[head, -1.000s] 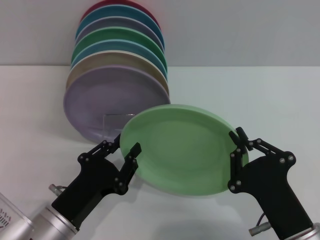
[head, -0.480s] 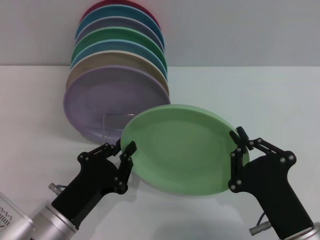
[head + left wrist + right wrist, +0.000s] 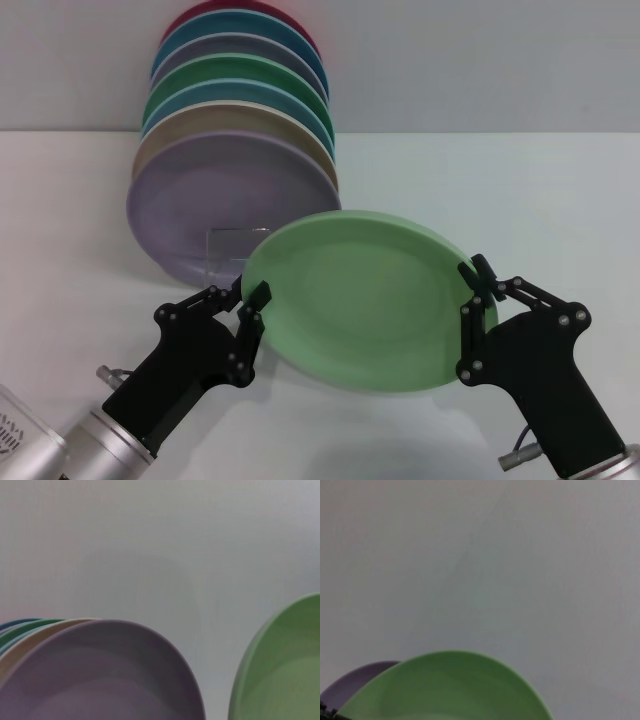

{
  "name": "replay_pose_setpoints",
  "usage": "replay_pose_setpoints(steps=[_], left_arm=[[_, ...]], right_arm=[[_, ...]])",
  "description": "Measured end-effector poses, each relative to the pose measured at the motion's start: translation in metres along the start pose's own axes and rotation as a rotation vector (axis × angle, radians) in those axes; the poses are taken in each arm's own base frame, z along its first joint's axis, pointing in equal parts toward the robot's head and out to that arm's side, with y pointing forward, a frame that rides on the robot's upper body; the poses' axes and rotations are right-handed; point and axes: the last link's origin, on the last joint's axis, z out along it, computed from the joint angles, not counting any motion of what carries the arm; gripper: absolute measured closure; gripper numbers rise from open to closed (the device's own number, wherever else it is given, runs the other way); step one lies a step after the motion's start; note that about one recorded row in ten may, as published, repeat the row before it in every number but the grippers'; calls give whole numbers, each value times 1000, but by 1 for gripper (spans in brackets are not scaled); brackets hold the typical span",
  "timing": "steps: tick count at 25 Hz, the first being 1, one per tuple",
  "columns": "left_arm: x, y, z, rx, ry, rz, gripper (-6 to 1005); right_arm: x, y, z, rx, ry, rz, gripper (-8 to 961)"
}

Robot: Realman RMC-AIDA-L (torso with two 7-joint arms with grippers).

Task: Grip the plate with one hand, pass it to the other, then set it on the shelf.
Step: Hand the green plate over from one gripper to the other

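The pale mint-green plate (image 3: 360,300) hangs tilted above the table, in front of the shelf. On its left rim my left gripper (image 3: 250,292) is shut, both fingers pinching the edge. My right gripper (image 3: 475,290) is shut on the opposite, right rim. The shelf (image 3: 225,245) is a small clear rack showing as an upright frame just behind the plate's left edge. The left wrist view has the plate (image 3: 285,675) at one side, and the right wrist view shows the plate's (image 3: 450,690) far rim against the grey wall.
Several coloured plates (image 3: 235,120) stand leaning in a row on the shelf, a lavender plate (image 3: 220,195) foremost, close behind the held plate. The lavender plate (image 3: 100,675) also fills part of the left wrist view. White table (image 3: 520,190) extends to the right.
Over the last second my left gripper's fingers closed onto the plate's left rim. The right gripper and the plate have barely moved.
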Motion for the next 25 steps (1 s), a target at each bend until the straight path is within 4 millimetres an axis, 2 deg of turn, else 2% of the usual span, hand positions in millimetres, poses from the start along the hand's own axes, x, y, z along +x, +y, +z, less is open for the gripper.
replay_pose_setpoints(steps=[10,25], left_arm=[[0,-1,0,5,0,2,910],[-2,-1,1,10,-11,-1,946]], right_arm=[[1,0,1,-3,-1,-4,933],[1,0,2,-8,-2,-6,932]])
